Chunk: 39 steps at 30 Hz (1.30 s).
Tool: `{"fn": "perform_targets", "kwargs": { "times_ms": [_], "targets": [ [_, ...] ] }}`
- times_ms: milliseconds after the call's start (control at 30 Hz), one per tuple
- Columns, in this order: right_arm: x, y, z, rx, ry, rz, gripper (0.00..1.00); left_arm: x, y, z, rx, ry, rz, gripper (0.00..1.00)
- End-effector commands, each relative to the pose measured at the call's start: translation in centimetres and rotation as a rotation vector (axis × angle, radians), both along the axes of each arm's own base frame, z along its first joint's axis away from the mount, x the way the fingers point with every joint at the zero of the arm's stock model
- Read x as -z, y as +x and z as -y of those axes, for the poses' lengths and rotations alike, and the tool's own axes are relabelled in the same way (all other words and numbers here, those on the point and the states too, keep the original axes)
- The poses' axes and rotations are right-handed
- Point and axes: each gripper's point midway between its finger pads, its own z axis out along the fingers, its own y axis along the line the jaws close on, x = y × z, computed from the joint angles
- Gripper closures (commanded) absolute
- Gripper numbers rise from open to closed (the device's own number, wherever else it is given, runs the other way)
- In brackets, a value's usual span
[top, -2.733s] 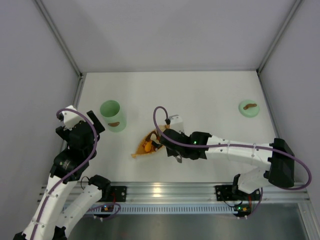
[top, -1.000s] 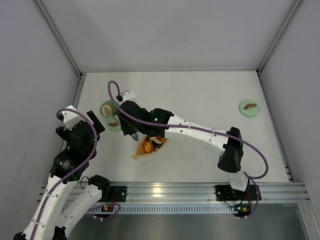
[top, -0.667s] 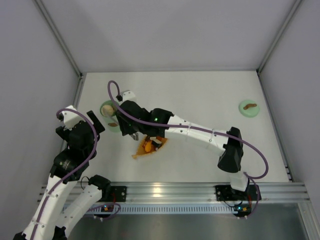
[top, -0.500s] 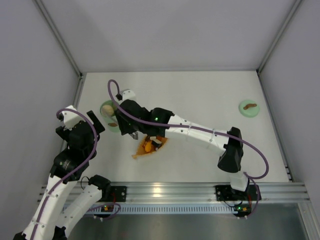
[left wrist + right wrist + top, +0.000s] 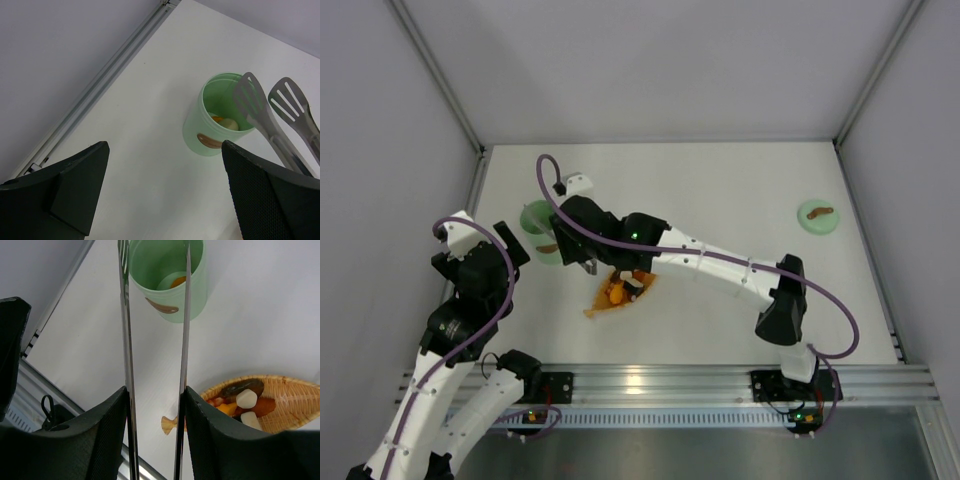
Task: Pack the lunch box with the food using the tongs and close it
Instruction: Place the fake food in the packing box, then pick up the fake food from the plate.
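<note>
The right hand [image 5: 152,440] is clamped on the tongs [image 5: 186,315], whose tips stand spread over the open lunch box [image 5: 197,295] on the left of the table [image 5: 720,180], food [image 5: 176,281] inside. The left hand [image 5: 162,150] gapes empty. A low sweep could catch the rim and topple it.

- No text, number or brand name can be read in any of the views.
- A brown oval mark [image 5: 209,141] is seen on the side of the lunch box [image 5: 197,125], at centre right of the left wrist view, below the heads of the tongs [image 5: 260,121]; it looks like a label, but no letters can be made out on it.
- The same mark is seen at upper centre of the right wrist view, again without legible characters.
- A brown shape is seen on the lid [image 5: 817,215] at the upper right of the top view; it is too small to be read as a sign.
</note>
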Motion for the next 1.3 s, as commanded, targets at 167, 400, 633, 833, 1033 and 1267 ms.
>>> {"fn": "perform_targets", "kwargs": {
  "times_ms": [167, 400, 633, 833, 1033, 1267],
  "targets": [
    [-4.5, 0.1, 6.9, 0.112, 0.028, 0.065, 0.55, -0.1, 0.0, -0.1, -0.006, 0.001, 0.007, 0.01],
    [-0.1, -2.6, 13.9, 0.19, -0.047, 0.012, 0.55, -0.2, 0.1, 0.0, 0.0, -0.002, 0.01, 0.01],
    [3.8, -6.5, 19.0, 0.208, -0.074, -0.053, 0.56, -0.2, 0.1, 0.1, 0.007, 0.0, 0.007, 0.01],
    [6.2, -9.1, 19.1, 0.15, -0.129, -0.061, 0.55, -0.2, 0.1, 0.1, 0.008, -0.001, 0.008, 0.01],
    [7.8, -10.0, 18.7, 0.141, -0.182, -0.064, 0.55, -0.1, 0.1, 0.1, 0.009, -0.003, 0.007, 0.01],
    [9.7, -11.2, 17.7, 0.113, -0.245, -0.073, 0.55, -0.1, 0.1, 0.1, 0.01, -0.001, 0.005, 0.01]
  ]
}}
